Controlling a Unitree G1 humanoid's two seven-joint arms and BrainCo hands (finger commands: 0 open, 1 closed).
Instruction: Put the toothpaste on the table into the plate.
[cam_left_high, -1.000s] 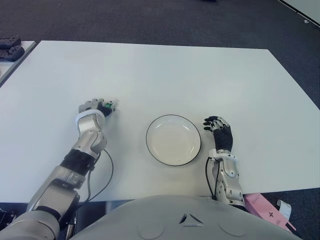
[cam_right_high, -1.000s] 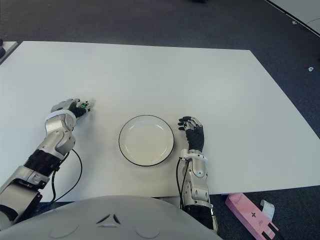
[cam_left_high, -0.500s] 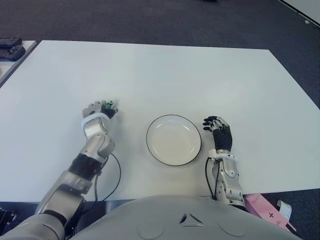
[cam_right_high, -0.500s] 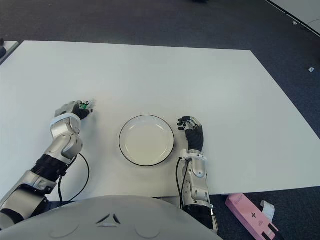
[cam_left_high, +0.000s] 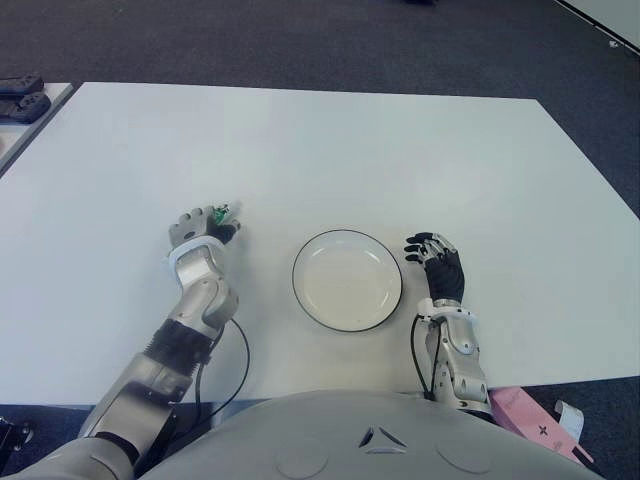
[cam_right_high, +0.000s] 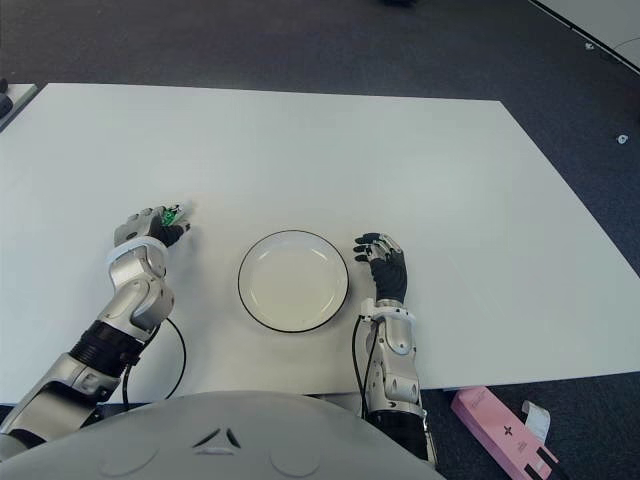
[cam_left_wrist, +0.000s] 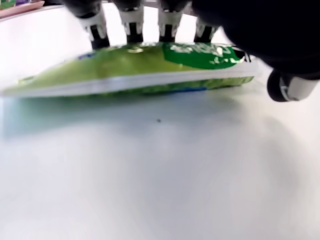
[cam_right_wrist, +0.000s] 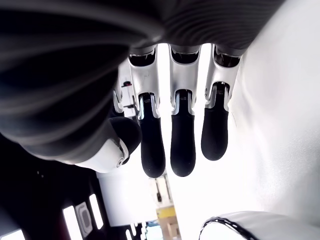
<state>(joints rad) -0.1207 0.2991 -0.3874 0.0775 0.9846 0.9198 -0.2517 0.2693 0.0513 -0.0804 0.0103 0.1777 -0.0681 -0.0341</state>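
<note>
Left wrist view: my left hand (cam_left_high: 203, 226) has its fingers (cam_left_wrist: 131, 22) spread open beside the toothpaste (cam_left_wrist: 135, 67), a flat green tube with a white edge, just above or on the white table (cam_left_high: 330, 140); cannot tell if it's lifted. There's print on the green part but I can't read any brand. Eye views show only a small green bit of the tube poking past my knuckles, left of the plate (cam_left_high: 347, 279) and apart from it. The plate is white with a dark rim, nothing in it. My right hand (cam_left_high: 438, 264) shows just right of the plate; right wrist view has its fingers (cam_right_wrist: 182, 141) loosely extended, holding nothing, with the plate rim at the frame corner. A pink box (cam_right_high: 505, 433) lies on the floor, near right.
</note>
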